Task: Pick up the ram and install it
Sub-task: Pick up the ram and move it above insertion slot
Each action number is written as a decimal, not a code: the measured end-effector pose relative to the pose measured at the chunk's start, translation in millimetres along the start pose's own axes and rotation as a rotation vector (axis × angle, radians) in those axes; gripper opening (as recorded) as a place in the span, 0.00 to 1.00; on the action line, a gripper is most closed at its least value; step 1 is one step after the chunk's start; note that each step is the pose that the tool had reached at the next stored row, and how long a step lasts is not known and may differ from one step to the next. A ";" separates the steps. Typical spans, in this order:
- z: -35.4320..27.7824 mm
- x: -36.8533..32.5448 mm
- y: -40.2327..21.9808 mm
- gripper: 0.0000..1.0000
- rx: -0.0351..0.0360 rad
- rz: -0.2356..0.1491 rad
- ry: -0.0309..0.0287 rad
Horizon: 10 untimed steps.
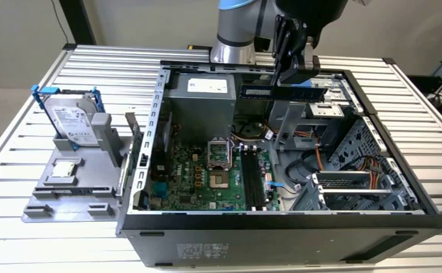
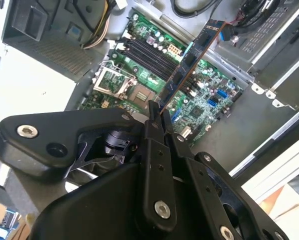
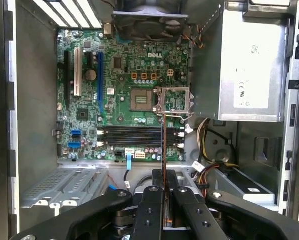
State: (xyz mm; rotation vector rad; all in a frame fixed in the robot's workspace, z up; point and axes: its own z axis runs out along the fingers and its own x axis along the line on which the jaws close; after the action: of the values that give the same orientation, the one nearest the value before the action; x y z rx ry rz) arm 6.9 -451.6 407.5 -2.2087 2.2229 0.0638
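The claw point(image 1: 297, 82) was pinching the ram point(image 1: 263, 91) near its middle, with its two fingers pressed tight on the flat sides of the stick. In the exterior view the ram hung up high over the open computer case point(image 1: 282, 239), toward the far side, and it touched nothing but the claw. Its long side lay flat and ran from 9 o'clock to 3 o'clock, and the stick poked out of the claw on both sides. The memory slots point(image 1: 253, 179) sat low down on the green board point(image 1: 198, 182) at the bottom of the case. They were at about 7 o'clock from the claw and well apart from it. The slots ran the other way, from 12 o'clock to 6 o'clock, so the stick lay across them and not in line with them. In the first wrist view the ram point(image 3: 163, 145) showed as a thin line on its edge, coming out of the claw point(image 3: 164, 175) and crossing the dark slots point(image 3: 137, 135). In the second wrist view the ram point(image 2: 189, 60) also crossed the slots point(image 2: 149, 52) at a slant. The slots looked empty, though they were dark and it was hard to be sure.
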 end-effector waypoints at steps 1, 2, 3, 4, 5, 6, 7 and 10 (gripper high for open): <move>0.0 0.0 0.0 0.00 0.0003 0.009 -0.0002; 0.0 0.0 0.0 0.00 0.0007 0.018 -0.0005; 0.0 0.0 0.0 0.00 0.0010 0.028 -0.0007; 0.0 0.0 0.0 0.00 0.0013 0.038 -0.0009; 0.0 0.0 0.0 0.00 0.0017 0.049 -0.0011; 0.0 0.0 0.0 0.00 0.0020 0.059 -0.0014; 0.0 0.0 0.0 0.00 0.0024 0.071 -0.0016; 0.0 0.0 0.0 0.00 0.0038 0.113 -0.0027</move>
State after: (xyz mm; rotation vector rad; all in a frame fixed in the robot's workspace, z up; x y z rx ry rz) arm 6.9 -451.6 407.5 -2.0780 2.3425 0.0631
